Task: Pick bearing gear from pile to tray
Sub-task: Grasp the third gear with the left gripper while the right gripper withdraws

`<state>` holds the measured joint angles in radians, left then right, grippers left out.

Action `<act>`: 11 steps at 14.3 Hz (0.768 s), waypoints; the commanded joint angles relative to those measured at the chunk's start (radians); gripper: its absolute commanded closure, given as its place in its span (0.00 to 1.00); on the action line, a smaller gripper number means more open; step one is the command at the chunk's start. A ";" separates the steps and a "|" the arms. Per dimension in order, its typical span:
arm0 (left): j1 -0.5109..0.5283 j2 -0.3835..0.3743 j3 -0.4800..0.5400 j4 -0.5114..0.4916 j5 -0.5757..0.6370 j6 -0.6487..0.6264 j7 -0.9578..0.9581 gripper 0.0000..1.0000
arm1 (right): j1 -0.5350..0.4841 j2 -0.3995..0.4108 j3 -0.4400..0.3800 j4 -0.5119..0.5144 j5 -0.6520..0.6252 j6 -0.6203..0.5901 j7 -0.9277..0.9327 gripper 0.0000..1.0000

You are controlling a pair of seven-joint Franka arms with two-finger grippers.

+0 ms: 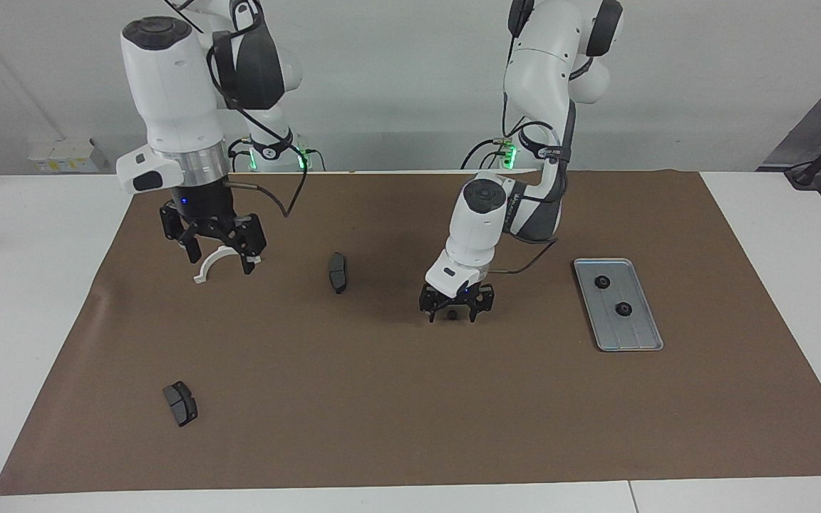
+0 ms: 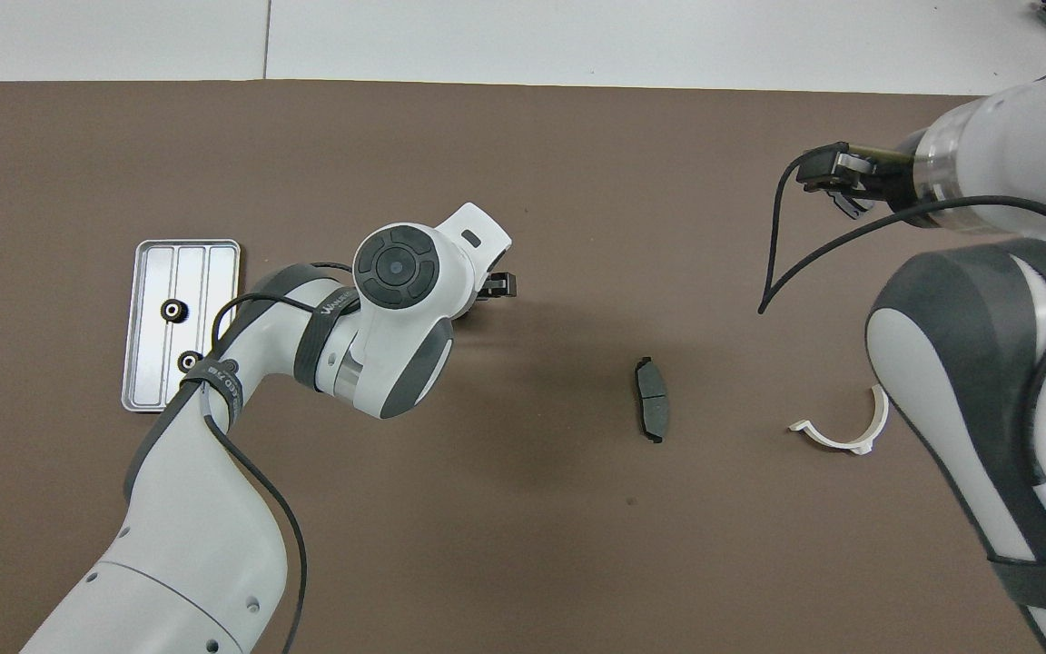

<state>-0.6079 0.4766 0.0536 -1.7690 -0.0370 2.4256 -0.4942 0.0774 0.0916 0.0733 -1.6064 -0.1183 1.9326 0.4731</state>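
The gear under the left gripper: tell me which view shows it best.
The facing view. There the gear lies on the brown mat between the fingertips of the lowered left gripper. In the overhead view the left arm's wrist hides it completely; only part of that gripper shows.

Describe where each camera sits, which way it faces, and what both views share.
Facing view: high across the table, looking at the robots; both arms and bases show, left gripper low over a gear, right gripper above the white bracket.
Overhead view: above the robots' end, looking steeply down; arms enter from the bottom.
Shared: tray with two gears, bracket, centre brake pad.
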 commanded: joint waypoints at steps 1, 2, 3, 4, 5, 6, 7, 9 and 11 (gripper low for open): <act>-0.007 -0.007 0.006 -0.047 0.035 0.024 0.008 0.23 | -0.050 -0.058 0.014 -0.023 0.026 -0.066 -0.013 0.00; -0.009 -0.012 0.006 -0.058 0.035 0.024 0.017 0.29 | -0.065 -0.073 0.014 -0.020 0.040 -0.099 -0.022 0.00; -0.010 -0.013 0.006 -0.066 0.035 0.024 0.017 0.35 | -0.074 -0.085 0.010 -0.011 0.042 -0.141 -0.062 0.00; -0.012 -0.016 0.005 -0.070 0.035 0.021 0.017 0.41 | -0.073 -0.101 -0.016 -0.009 0.048 -0.177 -0.124 0.00; -0.015 -0.018 0.005 -0.076 0.035 0.018 0.017 0.48 | -0.065 -0.124 -0.050 -0.009 0.048 -0.213 -0.167 0.00; -0.021 -0.019 0.005 -0.078 0.035 0.013 0.017 0.55 | -0.056 -0.136 -0.082 -0.009 0.048 -0.243 -0.203 0.00; -0.021 -0.021 0.005 -0.078 0.035 0.007 0.017 0.61 | -0.054 -0.138 -0.107 -0.006 0.048 -0.271 -0.247 0.00; -0.021 -0.023 0.005 -0.078 0.035 -0.005 0.017 0.75 | -0.059 -0.135 -0.131 0.081 0.048 -0.366 -0.351 0.00; -0.021 -0.023 0.003 -0.078 0.035 -0.011 0.017 0.91 | -0.067 -0.119 -0.164 0.144 0.045 -0.441 -0.411 0.00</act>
<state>-0.6104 0.4673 0.0525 -1.8135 -0.0091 2.4196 -0.4761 0.0198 -0.0476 -0.0718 -1.5338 -0.0920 1.5586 0.1311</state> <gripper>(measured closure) 0.749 0.000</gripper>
